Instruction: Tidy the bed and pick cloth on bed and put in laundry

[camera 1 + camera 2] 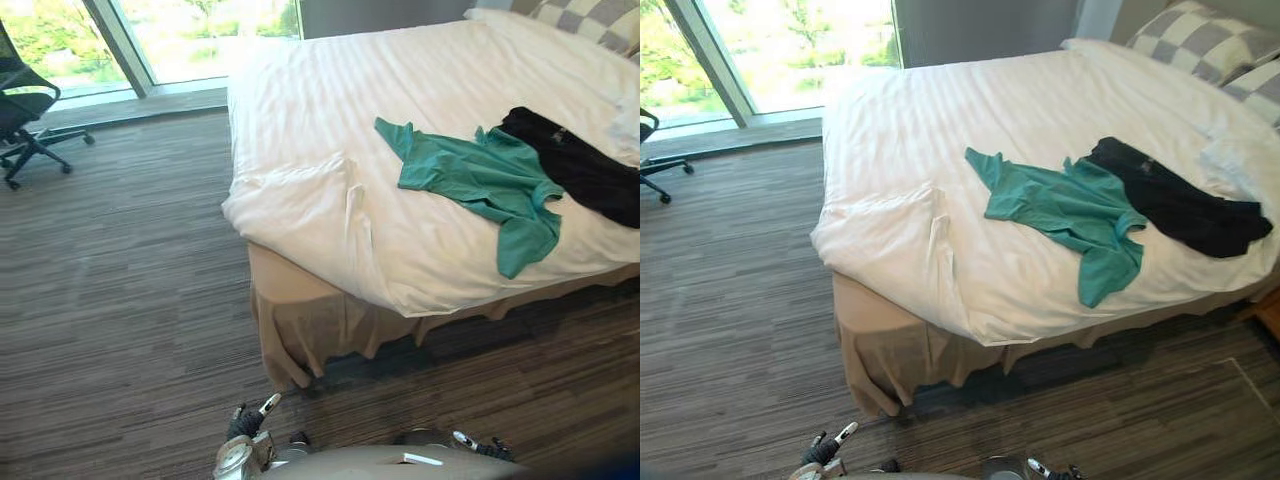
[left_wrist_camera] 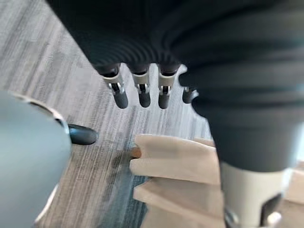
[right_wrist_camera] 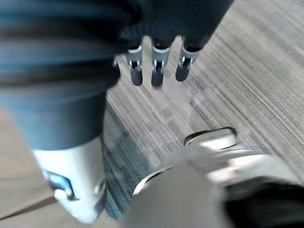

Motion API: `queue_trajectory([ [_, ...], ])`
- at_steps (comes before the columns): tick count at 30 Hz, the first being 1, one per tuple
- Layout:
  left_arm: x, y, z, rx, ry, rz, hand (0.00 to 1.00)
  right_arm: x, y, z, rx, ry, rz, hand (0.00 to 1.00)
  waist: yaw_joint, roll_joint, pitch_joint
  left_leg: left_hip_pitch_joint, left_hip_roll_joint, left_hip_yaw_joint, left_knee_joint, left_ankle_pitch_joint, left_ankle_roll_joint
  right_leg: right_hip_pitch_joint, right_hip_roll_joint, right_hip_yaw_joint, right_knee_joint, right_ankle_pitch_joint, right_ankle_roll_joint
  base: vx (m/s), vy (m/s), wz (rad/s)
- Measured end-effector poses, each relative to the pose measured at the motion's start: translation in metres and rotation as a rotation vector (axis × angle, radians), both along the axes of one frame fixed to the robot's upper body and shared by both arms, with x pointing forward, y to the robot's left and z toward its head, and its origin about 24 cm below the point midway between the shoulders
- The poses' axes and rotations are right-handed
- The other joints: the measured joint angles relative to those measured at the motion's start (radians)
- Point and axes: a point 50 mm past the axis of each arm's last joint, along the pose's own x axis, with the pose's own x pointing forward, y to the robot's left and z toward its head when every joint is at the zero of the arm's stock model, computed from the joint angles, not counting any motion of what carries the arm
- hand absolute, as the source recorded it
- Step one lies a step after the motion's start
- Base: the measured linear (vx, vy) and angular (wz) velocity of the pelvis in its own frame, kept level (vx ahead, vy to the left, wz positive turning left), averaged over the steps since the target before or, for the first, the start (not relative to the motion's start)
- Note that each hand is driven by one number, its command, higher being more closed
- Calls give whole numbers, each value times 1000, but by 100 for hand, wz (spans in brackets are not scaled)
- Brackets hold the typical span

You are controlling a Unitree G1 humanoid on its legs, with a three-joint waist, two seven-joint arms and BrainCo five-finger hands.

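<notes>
A teal shirt (image 1: 480, 180) lies spread on the white bed (image 1: 330, 110), toward its near edge. A black garment (image 1: 585, 170) lies beside it on the pillow side, touching the shirt's collar end. My left hand (image 1: 245, 422) hangs low by my side above the carpet, well short of the bed. In the left wrist view its fingers (image 2: 142, 92) hang relaxed and hold nothing, with the beige bed skirt (image 2: 175, 161) past them. My right hand (image 1: 478, 445) also hangs low, and its fingers (image 3: 156, 71) are relaxed and empty over the floor.
The duvet corner (image 1: 300, 190) at the foot of the bed is rumpled and folded over. Checked pillows (image 1: 1200, 45) sit at the head. A black office chair (image 1: 20, 110) stands by the window (image 1: 190, 35) at the far left. Striped carpet (image 1: 120, 300) stretches between me and the bed.
</notes>
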Motion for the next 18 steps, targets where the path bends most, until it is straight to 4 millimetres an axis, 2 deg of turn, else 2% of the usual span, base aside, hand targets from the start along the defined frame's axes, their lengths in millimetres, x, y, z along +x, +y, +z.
queue_trajectory([
  [4,-7,8,0,-8,-9,110,0,-5,6,-2,15,9,-23,0,17,-19,-11,24,3,3,-3,-6,-7,78,8,-25,-76,14,-2,113,-21,21],
  [6,-15,14,0,-25,-11,223,0,-5,10,-2,23,11,-31,0,22,-32,-17,25,-1,4,-3,-6,-7,91,7,-29,-104,23,0,74,16,9],
  [10,-26,36,2,-42,-45,551,0,-9,10,-3,30,14,-87,0,19,-37,-17,38,-13,8,2,-5,-7,124,-1,-37,-135,37,-3,43,22,6],
  [11,-25,51,6,-36,-81,661,0,-11,9,-3,31,15,-101,0,18,-35,-16,40,-15,8,3,-5,-7,133,-4,-40,-135,37,-3,-51,6,10],
  [13,-13,80,18,-5,-184,805,0,-13,8,-3,30,16,-123,0,16,-27,-13,35,-13,8,3,-6,-7,132,-4,-50,-132,37,-3,-76,-1,13],
  [15,15,122,45,57,-372,908,0,-17,4,-2,14,21,-130,0,16,-12,-4,14,-7,16,5,-8,-3,93,-2,-53,-110,36,-4,-114,3,5],
  [16,22,133,54,73,-418,925,0,-16,3,-2,9,17,-130,0,16,-10,-1,-5,-5,18,18,-11,1,84,-4,-52,-102,35,-5,-130,0,-4],
  [18,58,170,101,147,-665,930,0,-18,2,0,1,6,-139,0,16,-6,11,-116,23,34,157,-86,0,15,-11,-51,-52,24,-6,-128,-17,-6],
])
